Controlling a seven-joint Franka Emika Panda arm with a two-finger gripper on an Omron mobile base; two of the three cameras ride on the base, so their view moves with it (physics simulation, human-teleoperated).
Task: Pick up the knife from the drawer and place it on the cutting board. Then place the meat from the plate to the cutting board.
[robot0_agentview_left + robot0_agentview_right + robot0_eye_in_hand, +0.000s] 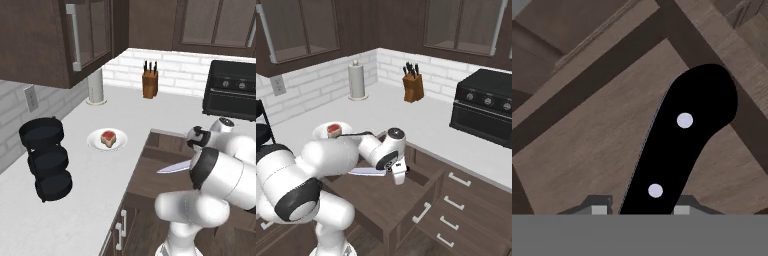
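The knife point(677, 145) lies in the open drawer point(587, 150), its dark riveted handle running up from the bottom of the hand view. My gripper point(640, 210) straddles that handle; the fingertips point(599, 210) sit close on either side, with a thin gap still showing on one side. From the base cameras, the silver blade of the knife point(172, 168) point(367, 171) pokes out from under the hand point(398, 175) over the drawer point(150, 182) point(386, 200). The meat point(107, 137) point(333, 130) rests on the white plate point(95, 144) point(320, 132) on the counter. The cutting board is out of view.
A knife block point(150, 80) point(413, 85) and a paper towel roll point(95, 87) point(356, 80) stand at the back wall. A black oven point(232, 90) point(483, 107) sits to the right. A black stacked rack point(47, 160) stands at the left.
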